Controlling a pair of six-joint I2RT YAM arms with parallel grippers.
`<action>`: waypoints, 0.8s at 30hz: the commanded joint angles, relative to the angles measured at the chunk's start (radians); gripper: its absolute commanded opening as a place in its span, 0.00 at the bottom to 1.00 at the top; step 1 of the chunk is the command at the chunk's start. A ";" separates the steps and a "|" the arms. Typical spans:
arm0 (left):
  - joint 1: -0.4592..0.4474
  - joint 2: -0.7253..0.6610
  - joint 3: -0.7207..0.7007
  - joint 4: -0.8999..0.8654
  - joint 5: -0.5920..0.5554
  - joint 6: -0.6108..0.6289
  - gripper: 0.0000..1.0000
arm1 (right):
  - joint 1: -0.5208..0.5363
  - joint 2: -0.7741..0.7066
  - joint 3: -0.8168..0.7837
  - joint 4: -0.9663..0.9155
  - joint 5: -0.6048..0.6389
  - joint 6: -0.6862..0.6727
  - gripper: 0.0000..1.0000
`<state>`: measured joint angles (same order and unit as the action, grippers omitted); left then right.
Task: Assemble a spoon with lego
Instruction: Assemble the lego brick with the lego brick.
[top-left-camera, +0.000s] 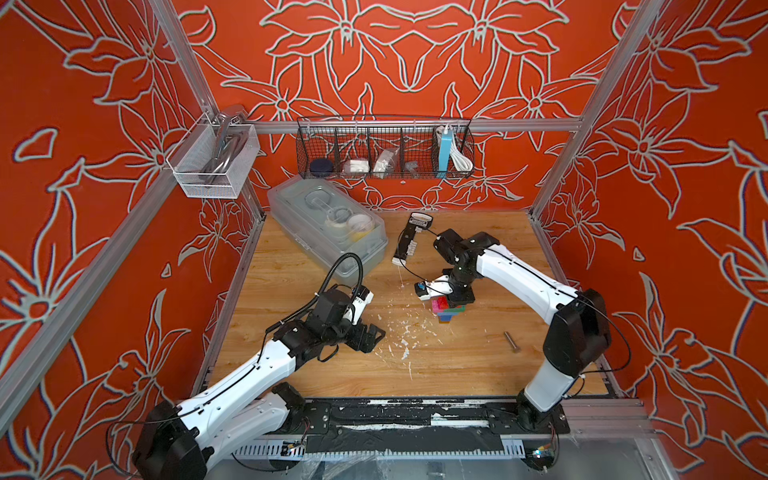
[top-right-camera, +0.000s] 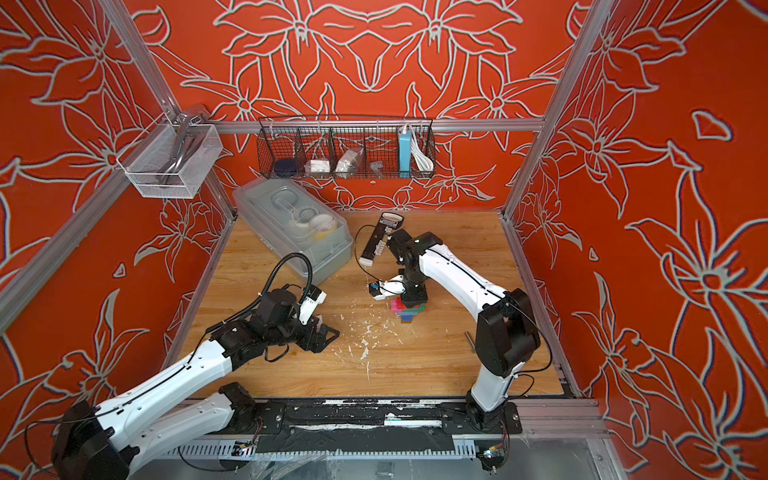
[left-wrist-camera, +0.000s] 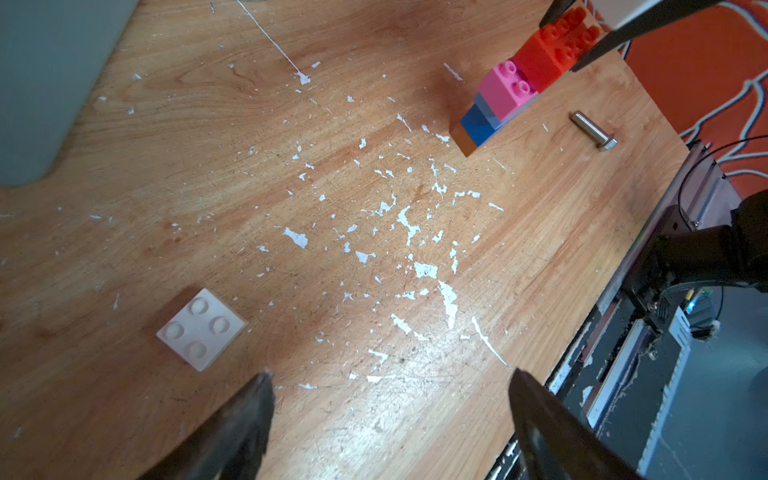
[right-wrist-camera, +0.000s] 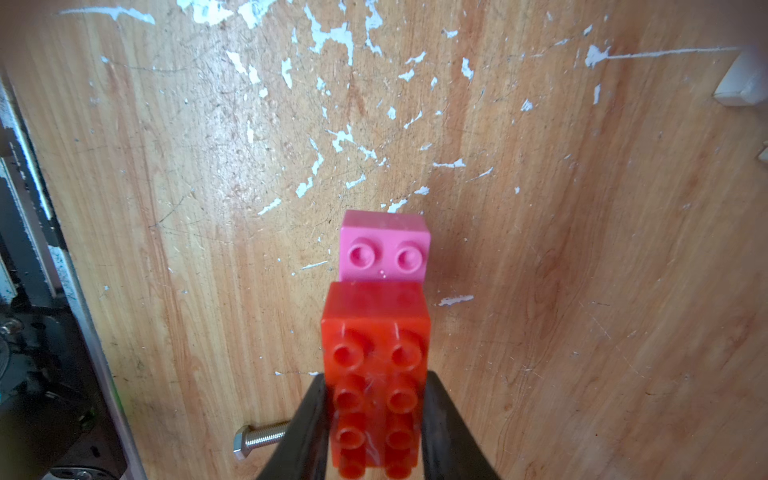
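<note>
Spoon (left-wrist-camera: 505, 89) upright: red top, pink, light blue, blue, brown base.

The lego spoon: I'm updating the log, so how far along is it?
Done: most of the spoon stands stacked, brown at the bottom, then blue and pink. In hand: the right tool is shut on the red brick on top. Left: the white brick lies loose on the table, in front of the open left tool.

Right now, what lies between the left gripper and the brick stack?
Only bare, paint-flecked tabletop reaches the brick stack in the left wrist view; the loose white brick sits aside.
</note>
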<state>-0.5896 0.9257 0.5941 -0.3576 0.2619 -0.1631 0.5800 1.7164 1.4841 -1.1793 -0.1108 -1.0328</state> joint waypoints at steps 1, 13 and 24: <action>-0.007 -0.002 0.020 -0.010 -0.011 0.019 0.87 | -0.008 0.004 -0.037 -0.004 0.000 0.011 0.00; -0.013 -0.007 0.023 -0.019 -0.026 0.025 0.88 | -0.011 0.030 -0.057 -0.013 -0.027 0.016 0.00; -0.019 -0.016 0.032 -0.035 -0.047 0.030 0.88 | -0.006 0.096 -0.088 -0.011 -0.066 0.018 0.00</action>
<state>-0.5987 0.9249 0.5945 -0.3698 0.2287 -0.1528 0.5697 1.7168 1.4548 -1.1481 -0.1345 -1.0290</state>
